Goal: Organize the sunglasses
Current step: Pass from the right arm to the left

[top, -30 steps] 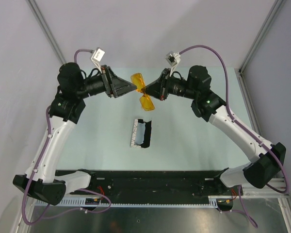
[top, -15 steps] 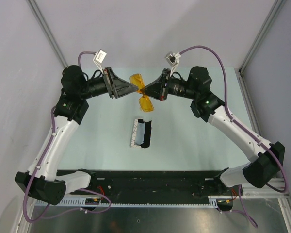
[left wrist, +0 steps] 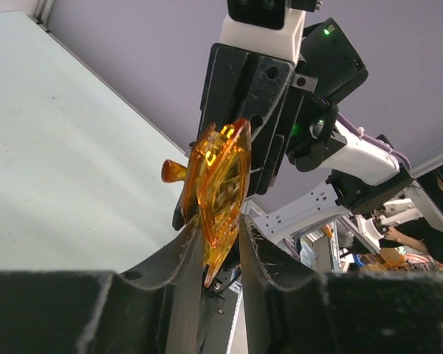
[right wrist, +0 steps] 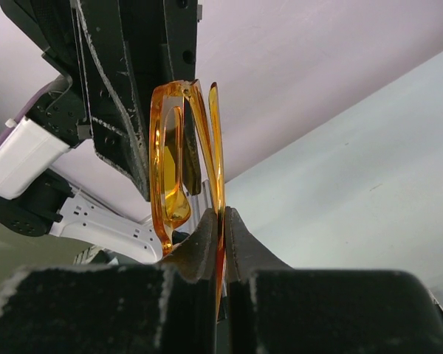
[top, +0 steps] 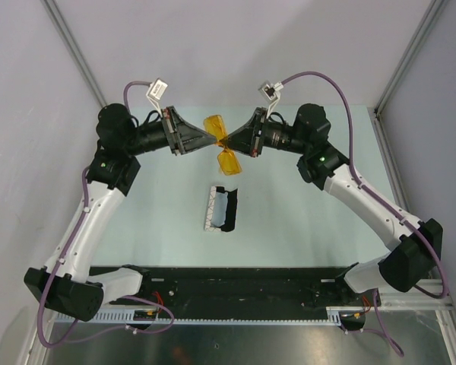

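Black fingers of the left gripper are closing on the small see-through orange plastic sunglasses, one finger on each side of the frame. The right gripper is squeezed tight on a thin orange edge of the same sunglasses.

From above, the left gripper comes in from 9 o'clock and the right gripper comes in from 3 o'clock. They meet tip to tip in the middle of the sunglasses. The sunglasses are held up in the air over the far part of the flat pale green table. One lens sticks out toward 11 o'clock and the other toward 5 o'clock.

At 6 o'clock from the sunglasses, well apart from them, lies the open white box-shaped case with a black inside. It rests flat on the table, and a pale blue-grey patch shows inside it.

A small white plug sits on the left wrist with a purple cable running from it. Another small white plug sits on the right wrist. Any writing on the plugs is too small to read.
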Robot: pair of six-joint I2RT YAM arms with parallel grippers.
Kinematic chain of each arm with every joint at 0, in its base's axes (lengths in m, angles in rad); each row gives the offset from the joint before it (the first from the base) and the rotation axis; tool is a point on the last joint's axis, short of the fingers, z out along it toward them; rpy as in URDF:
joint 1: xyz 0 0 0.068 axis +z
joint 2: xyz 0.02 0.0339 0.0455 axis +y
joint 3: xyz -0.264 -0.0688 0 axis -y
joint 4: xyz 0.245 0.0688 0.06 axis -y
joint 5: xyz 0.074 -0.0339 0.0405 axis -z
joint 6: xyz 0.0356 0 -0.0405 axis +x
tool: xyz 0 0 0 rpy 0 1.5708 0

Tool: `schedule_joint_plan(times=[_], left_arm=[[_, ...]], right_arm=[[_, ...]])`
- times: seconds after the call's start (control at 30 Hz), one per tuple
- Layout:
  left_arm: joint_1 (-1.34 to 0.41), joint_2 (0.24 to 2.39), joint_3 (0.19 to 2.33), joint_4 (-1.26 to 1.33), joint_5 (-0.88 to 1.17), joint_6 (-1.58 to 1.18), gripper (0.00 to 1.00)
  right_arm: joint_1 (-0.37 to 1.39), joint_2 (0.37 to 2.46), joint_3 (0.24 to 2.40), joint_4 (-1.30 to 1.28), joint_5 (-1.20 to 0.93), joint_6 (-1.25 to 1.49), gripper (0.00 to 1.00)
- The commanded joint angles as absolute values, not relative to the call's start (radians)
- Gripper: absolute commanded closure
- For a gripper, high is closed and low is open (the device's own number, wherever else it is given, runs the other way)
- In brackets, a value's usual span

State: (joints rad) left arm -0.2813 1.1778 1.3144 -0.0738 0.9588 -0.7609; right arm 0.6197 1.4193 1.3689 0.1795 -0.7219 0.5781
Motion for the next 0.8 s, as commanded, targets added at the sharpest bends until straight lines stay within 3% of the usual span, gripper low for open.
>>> schedule_joint_plan(times=[0.0,0.2,0.33,0.67,0.77], left_arm=[[-0.268,1.163,1.304,-0.017,1.029,-0.766,0.69],[-0.262,1.161,1.298,-0.005,1.048,-0.77,0.69],[-0.261,1.161,1.279,0.104,1.055,-0.836,0.75],[-0.259,1.163,1.25,0.161,1.057,-0.888,0.75],[-0.259,1.164,1.252,0.161,1.049,-0.887,0.82]], right_arm=[[0.603,1.427,1.367,0.285,-0.77,0.633,1.0],[0.594,1.433,1.364,0.321,-0.802,0.657,1.0],[0.597,1.434,1.364,0.318,-0.805,0.657,1.0],[0.615,1.437,1.364,0.296,-0.795,0.635,1.0],[0.617,1.439,1.364,0.293,-0.792,0.629,1.0]])
